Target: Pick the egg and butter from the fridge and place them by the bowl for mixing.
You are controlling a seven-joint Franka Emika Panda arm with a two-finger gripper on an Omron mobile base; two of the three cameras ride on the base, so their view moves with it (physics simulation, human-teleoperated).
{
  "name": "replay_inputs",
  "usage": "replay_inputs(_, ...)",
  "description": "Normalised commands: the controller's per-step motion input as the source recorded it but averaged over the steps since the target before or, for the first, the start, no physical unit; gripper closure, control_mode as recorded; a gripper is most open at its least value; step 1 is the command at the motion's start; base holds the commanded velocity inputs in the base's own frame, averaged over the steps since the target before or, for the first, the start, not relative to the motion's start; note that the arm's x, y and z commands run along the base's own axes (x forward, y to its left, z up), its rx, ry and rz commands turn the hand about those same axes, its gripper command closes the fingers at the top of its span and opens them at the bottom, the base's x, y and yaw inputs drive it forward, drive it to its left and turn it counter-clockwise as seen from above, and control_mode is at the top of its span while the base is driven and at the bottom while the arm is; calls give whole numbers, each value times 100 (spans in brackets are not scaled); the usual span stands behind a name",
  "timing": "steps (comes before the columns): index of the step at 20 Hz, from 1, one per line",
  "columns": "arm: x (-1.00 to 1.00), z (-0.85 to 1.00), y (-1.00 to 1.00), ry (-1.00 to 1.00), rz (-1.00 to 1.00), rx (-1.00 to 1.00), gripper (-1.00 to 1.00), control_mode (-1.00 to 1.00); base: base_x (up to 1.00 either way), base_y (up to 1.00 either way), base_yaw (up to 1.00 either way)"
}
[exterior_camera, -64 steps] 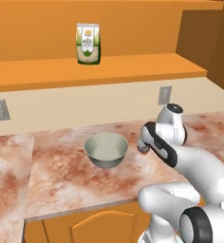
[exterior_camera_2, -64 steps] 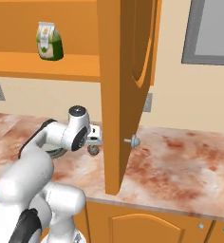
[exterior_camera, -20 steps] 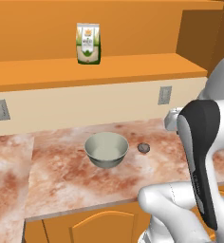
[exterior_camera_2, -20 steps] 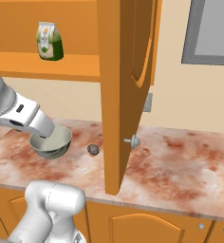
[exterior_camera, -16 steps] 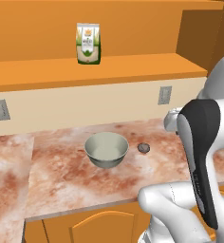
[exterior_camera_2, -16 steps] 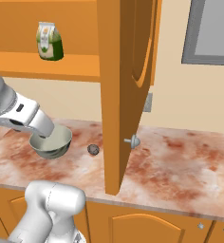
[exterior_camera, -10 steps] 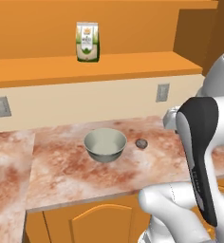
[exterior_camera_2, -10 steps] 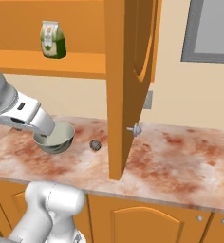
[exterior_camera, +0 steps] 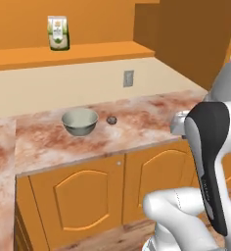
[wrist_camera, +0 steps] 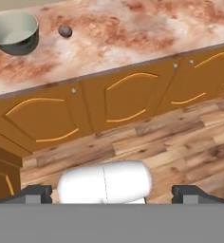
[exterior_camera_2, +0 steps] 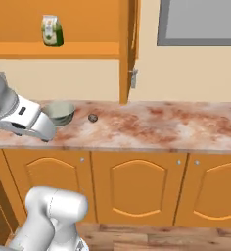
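The pale grey-green bowl (exterior_camera: 80, 121) (exterior_camera_2: 58, 112) (wrist_camera: 15, 32) stands on the marbled counter (exterior_camera: 147, 110). The small dark speckled egg (exterior_camera: 111, 119) (exterior_camera_2: 92, 117) (wrist_camera: 65, 31) lies on the counter just right of it, a short gap apart. My gripper (wrist_camera: 113, 194) is open and holds nothing. It hangs well back from the counter and looks down over the cabinet fronts and the floor. The butter and the fridge are out of view.
A green-and-white carton (exterior_camera: 58, 33) (exterior_camera_2: 52, 30) stands on the wall shelf above the bowl. An orange cabinet door (exterior_camera_2: 128, 49) hangs open over the counter. A grey-framed window (exterior_camera_2: 200, 22) sits at the upper right. Wooden floor (wrist_camera: 180, 137) lies in front of the lower cabinets.
The whole scene has shifted and shrunk: the base has backed away from the counter. Bowl and egg stay where they were. Earlier, the arm rose from beside the egg.
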Motion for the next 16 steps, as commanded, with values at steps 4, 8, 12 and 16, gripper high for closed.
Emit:
replay_inputs(4, 0, 0, 0, 0, 0, 0, -100, 100, -79, 0, -73)
replay_inputs(8, 0, 0, 0, 0, 0, 0, -100, 100, -71, 0, -84)
replay_inputs(12, 0, 0, 0, 0, 0, 0, -100, 100, -66, 1, -87)
replay_inputs(16, 0, 0, 0, 0, 0, 0, -100, 100, -57, 2, -86)
